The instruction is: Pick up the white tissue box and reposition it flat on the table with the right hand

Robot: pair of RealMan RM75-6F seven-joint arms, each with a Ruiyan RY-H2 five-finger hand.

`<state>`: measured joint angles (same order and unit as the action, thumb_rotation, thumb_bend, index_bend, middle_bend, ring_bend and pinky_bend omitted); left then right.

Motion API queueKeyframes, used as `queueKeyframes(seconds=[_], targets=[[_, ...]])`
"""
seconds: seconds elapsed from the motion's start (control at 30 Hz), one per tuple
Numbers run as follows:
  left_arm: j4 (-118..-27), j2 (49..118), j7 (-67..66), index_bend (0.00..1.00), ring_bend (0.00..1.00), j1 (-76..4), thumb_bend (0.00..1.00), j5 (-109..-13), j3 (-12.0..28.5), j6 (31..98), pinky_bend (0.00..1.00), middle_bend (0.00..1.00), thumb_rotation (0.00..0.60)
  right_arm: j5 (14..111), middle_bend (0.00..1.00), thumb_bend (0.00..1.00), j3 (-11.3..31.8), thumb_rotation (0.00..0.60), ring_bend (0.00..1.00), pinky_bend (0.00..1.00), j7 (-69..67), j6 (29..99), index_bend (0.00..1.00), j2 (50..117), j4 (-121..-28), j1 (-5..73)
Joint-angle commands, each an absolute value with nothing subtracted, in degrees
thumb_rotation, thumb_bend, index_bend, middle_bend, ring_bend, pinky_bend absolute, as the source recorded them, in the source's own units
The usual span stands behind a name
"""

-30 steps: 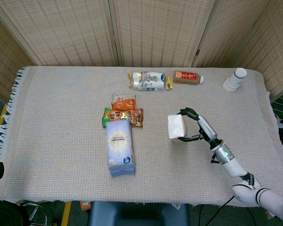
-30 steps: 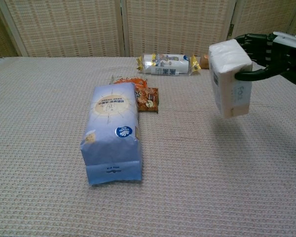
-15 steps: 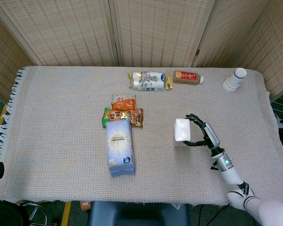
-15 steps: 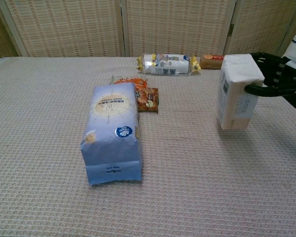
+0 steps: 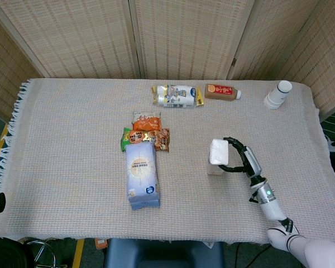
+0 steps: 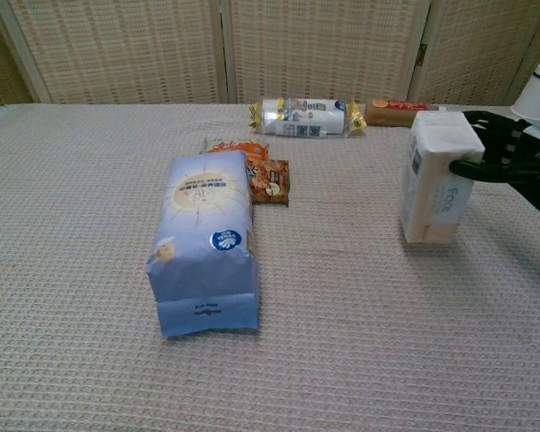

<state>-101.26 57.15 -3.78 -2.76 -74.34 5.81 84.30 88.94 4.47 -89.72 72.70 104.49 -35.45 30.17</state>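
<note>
The white tissue box (image 5: 218,156) (image 6: 436,187) is held upright just above the woven table cloth, right of centre. My right hand (image 5: 240,158) (image 6: 508,155) grips the box near its top, thumb on the near face and fingers around the far side. The box's lower end nearly touches the cloth. My left hand is at the left edge of the head view.
A blue paper bag (image 5: 141,173) (image 6: 205,238) lies left of centre with snack packets (image 5: 147,134) behind it. At the back lie a wrapped roll (image 5: 176,95), a brown bottle (image 5: 222,91) and a white cup (image 5: 277,94). The table's right edge (image 5: 329,162) is close to my arm.
My right hand has lowered the tissue box towards the cloth and shifted it slightly right and nearer. The box is now more upright.
</note>
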Motion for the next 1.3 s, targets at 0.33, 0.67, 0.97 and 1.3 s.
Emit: queueKeyframes(seconds=[0.33,0.67,0.97,1.3], targets=[[-101.3,57.2,-4.0,0.13,0.0,-2.9,0.52,-74.1,5.8,84.1,0.11,0.0,0.6,89.6,0.55,0.32,3.0,0.6,0.4,0.0,-87.3,70.7,0.63,105.9,-33.0,30.7],[-101.2,57.1,-4.0,0.13,0.0,-2.9,0.52,-74.0,5.8,83.9,0.11,0.0,0.6,89.2,0.54,0.32,2.6,0.6,0.36,0.0,-84.3,70.5,0.51,107.1,-30.6,30.0],[-101.4,57.2,-4.5,0.13,0.0,-3.0,0.53,-74.1,5.7,83.9,0.11,0.0,0.6,89.8,0.35,0.25,1.7,0.6,0.3,0.0,-85.3,69.8,0.21,104.8,-33.4,30.1],[-101.5,57.2,-4.6,0.13,0.0,-3.0,0.53,-73.9,5.8,84.0,0.11,0.0,0.6,90.4,0.28,0.07,0.9,0.6,0.29,0.0,-85.0,68.9,0.03,102.7,-35.6,30.3]])
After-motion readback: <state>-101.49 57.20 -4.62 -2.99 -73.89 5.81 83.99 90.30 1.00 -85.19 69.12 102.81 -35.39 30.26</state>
